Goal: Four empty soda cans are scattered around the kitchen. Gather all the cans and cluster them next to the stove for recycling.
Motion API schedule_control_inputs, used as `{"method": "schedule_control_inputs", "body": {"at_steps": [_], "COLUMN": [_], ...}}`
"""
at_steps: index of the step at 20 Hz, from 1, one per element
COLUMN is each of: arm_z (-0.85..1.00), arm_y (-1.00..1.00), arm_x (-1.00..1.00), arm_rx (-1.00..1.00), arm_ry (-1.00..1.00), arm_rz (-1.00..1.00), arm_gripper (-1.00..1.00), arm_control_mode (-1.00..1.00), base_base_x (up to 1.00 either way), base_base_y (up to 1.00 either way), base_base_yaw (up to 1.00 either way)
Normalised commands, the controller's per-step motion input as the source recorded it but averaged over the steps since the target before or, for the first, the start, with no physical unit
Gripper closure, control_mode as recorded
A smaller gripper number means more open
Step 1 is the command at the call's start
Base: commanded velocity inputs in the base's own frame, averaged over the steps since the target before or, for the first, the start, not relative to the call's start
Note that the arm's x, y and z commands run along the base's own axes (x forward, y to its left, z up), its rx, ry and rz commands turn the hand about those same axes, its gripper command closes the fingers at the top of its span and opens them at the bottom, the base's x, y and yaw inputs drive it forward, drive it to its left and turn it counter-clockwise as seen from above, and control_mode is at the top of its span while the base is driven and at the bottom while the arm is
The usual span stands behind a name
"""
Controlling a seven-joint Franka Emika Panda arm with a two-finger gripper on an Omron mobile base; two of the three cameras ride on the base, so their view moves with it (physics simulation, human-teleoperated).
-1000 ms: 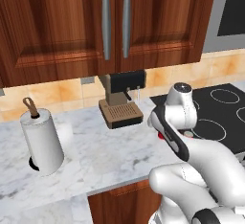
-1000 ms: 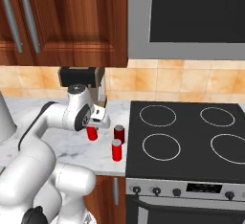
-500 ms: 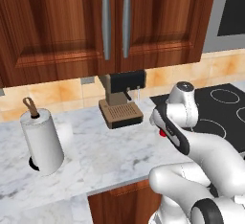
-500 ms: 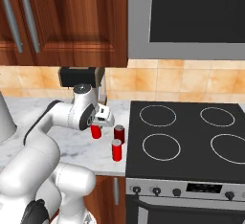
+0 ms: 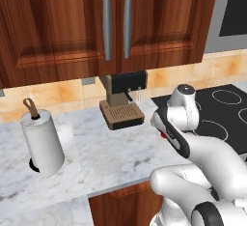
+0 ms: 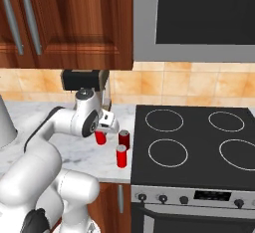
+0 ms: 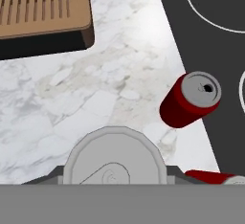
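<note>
The gripper is closed around a red soda can, held above the marble counter near the left edge of the stove; its fingers are mostly hidden behind the hand. In the hand view that can's grey top shows between the fingertips. Two more cans stand by the stove's edge; one is cut off. The coffee machine stands at the counter's back.

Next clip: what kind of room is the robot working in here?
A home-style kitchen, rendered rather than real. A black glass stove sits beside a marble counter, wooden cabinets hang above, and a coffee machine stands against the tiled wall.
</note>
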Motion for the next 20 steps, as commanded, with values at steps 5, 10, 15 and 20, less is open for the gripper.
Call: {"method": "schedule_control_inputs", "body": {"at_steps": [5, 10, 15, 20], "arm_z": [-0.06, -0.13, -0.10, -0.22], "arm_y": [-0.03, -0.11, -0.02, 0.00], "arm_x": [0.09, 0.28, 0.26, 0.17], "arm_rx": [0.00, 0.00, 0.00, 0.00], "arm_ry": [0.00, 0.00, 0.00, 0.03], "arm_rz": [-0.10, -0.08, -0.05, -0.03], "arm_gripper": [1.00, 1.00, 1.00, 1.00], "arm_control_mode": [-1.00, -1.00, -1.00, -1.00], "base_base_x": [0.00, 0.00, 0.00, 0.00], "base_base_y": [0.00, 0.00, 0.00, 0.00], "base_base_yaw": [0.00, 0.00, 0.00, 0.00]}}
